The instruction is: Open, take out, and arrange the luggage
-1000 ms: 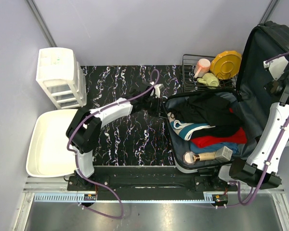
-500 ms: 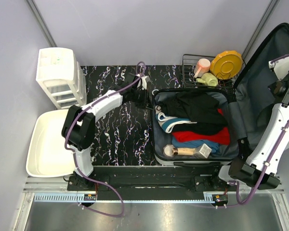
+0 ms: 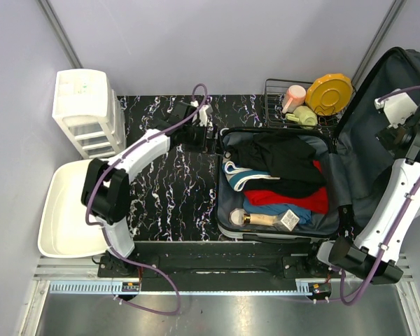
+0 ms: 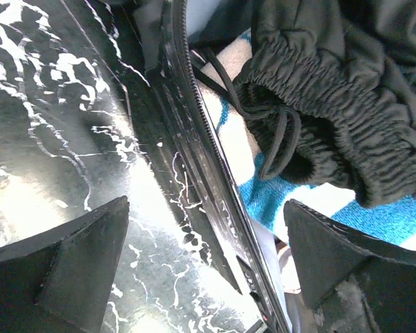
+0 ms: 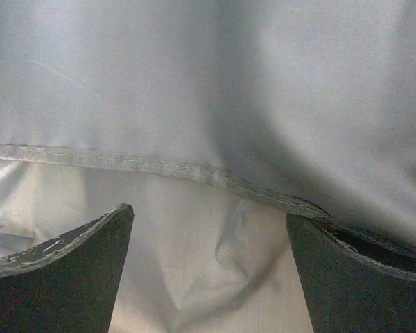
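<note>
The luggage (image 3: 221, 199) lies open on the right half of the black marbled table, its lid (image 3: 367, 150) standing up at the right. Inside are black clothes (image 3: 287, 157), a white and blue striped towel (image 3: 239, 175), a red garment (image 3: 294, 197) and a beige tube-like item (image 3: 262, 219). My left gripper (image 3: 208, 140) is open at the case's left rear rim. In the left wrist view the zipped rim (image 4: 194, 139) runs between its spread fingers, untouched. My right gripper (image 5: 211, 270) is open, close against the lid's grey lining (image 5: 215, 104), holding nothing.
A white drawer unit (image 3: 84, 112) stands at the back left, with a white tub (image 3: 63, 210) in front of it. Behind the case, a wire rack (image 3: 274, 112) holds a yellow plate (image 3: 327, 92), a pink cup (image 3: 292, 96) and a green item (image 3: 304, 115).
The case slid left across the table and its lid swung up wider. My left gripper, shut on the rim before, has opened and let go.
</note>
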`<state>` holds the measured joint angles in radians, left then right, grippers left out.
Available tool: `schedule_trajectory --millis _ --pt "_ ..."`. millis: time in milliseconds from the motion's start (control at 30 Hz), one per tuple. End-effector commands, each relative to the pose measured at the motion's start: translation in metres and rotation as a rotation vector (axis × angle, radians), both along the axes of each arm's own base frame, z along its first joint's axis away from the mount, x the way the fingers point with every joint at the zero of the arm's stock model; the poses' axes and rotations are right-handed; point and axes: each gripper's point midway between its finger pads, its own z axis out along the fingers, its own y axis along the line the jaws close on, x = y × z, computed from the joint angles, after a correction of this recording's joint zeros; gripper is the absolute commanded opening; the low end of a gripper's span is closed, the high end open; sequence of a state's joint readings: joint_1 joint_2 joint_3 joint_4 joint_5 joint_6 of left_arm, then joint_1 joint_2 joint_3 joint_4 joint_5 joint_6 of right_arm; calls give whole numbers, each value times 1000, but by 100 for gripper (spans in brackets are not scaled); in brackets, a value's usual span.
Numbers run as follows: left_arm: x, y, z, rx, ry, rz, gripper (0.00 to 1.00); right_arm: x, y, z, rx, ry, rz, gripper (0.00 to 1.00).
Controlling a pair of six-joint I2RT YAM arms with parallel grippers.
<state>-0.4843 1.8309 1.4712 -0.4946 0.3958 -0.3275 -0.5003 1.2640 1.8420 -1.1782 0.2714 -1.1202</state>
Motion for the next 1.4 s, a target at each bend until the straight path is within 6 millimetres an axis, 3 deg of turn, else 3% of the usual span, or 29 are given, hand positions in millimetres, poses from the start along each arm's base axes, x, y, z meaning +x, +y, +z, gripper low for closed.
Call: schedule_trajectory --millis 0,100,233,300,433,567,700,867,1000,1100,1200,1267,1367 --pt "14 32 81 -2 -248 10 99 4 26 23 -32 -22 198 100" --pt "7 59 101 53 -326 -25 99 13 42 8 68 -23 272 100" --pt "-10 92 105 94 -352 -43 99 20 61 -2 160 -32 341 100" --pt "-18 100 104 100 -350 -60 99 20 65 -6 190 -24 343 100" --pt "-25 110 103 107 -343 -56 99 16 55 -7 168 -8 284 100" --pt "-26 117 103 103 -331 -46 99 6 83 -6 199 -26 402 100" --pt "-28 141 102 155 -318 -44 99 7 104 -21 304 -17 459 100" --pt "-52 196 82 258 -224 -53 99 21 133 -43 524 9 462 100" --pt "-71 258 68 341 -112 29 98 39 167 -61 648 47 498 100" --pt "-91 293 50 378 -19 114 96 51 199 -75 702 82 551 100" --pt "-101 309 45 363 7 181 95 57 227 -92 772 113 598 100" --pt "-102 308 46 359 -9 182 95 60 245 -109 834 152 616 100" --pt "-101 325 29 439 24 230 95 60 260 -132 884 225 624 100"
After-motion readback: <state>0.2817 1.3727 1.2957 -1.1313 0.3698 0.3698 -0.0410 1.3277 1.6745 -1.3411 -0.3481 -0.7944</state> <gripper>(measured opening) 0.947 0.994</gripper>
